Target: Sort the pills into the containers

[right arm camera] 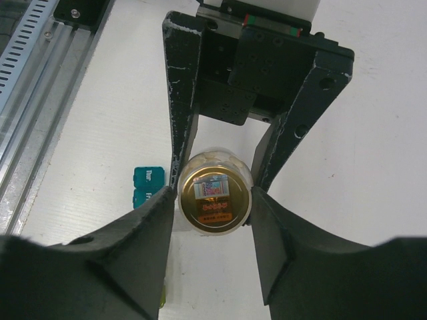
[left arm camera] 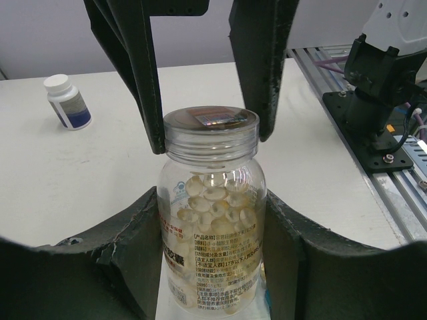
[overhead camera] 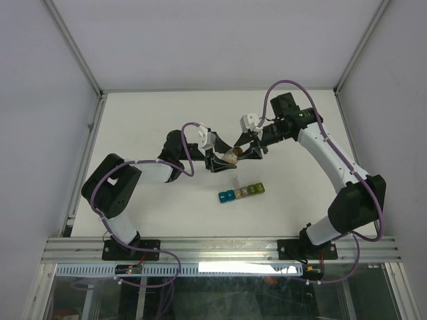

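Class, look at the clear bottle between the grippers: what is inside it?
Pale rounded pills show through the clear bottle below its cap. The printed label lets them show faintly lower down.

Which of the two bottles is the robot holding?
The clear bottle of pale pills, clamped in the left end effector with the right end effector round its cap; the white-capped bottle stands apart.
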Controlling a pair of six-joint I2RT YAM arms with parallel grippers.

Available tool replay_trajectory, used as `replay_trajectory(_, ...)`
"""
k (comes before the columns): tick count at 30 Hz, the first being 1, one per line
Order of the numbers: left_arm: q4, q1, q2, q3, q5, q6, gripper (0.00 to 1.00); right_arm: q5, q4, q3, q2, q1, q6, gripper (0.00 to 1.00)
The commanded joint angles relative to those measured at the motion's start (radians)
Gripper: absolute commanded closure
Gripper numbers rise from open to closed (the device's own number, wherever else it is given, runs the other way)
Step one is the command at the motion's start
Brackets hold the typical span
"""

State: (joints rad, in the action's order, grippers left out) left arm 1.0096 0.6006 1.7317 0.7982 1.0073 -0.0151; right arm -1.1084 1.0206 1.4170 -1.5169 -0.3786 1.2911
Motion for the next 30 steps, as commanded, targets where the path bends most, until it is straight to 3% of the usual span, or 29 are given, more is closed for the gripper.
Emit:
replay_trajectory(1,0.029,-0.003,-0.008,0.03,0.028,-0.004,1.0,-0.004,-0.03,0.002,0.001,-0.009,-0.031,0.55)
replay_trajectory(7,0.184,-0.002,-0.031,-0.035,-0.082,-0.039,1.0,0.027,-0.119,-0.035,0.002,-0.012,-0.191,0.7)
replay_trajectory(11,0.251,0.009,-0.074,-0.104,-0.323,-0.012,1.0,0.212,-0.358,-0.092,0.01,-0.034,-0.613,0.75)
replay_trajectory(14,0.134,0.05,-0.102,-0.099,-0.586,0.075,1.0,0.452,-0.552,-0.145,0.018,-0.062,-0.959,0.79)
replay_trajectory(16,0.09,0.067,-0.097,-0.087,-0.661,0.115,1.0,0.451,-0.583,-0.151,0.012,-0.063,-1.044,0.79)
replay_trajectory(18,0.084,0.069,-0.084,-0.084,-0.662,0.128,1.0,0.401,-0.586,-0.13,0.006,-0.062,-1.082,0.72)
replay_trajectory(20,0.075,0.068,-0.077,-0.078,-0.639,0.133,1.0,0.327,-0.562,-0.101,0.016,-0.06,-1.062,0.41)
replay_trajectory(24,0.031,0.059,-0.076,-0.062,-0.51,0.137,1.0,0.114,-0.538,-0.084,0.104,0.011,-0.974,0.02)
replay_trajectory(30,0.048,0.053,-0.07,-0.053,-0.344,0.109,1.0,-0.105,-0.525,-0.162,0.247,0.18,-0.806,0.01)
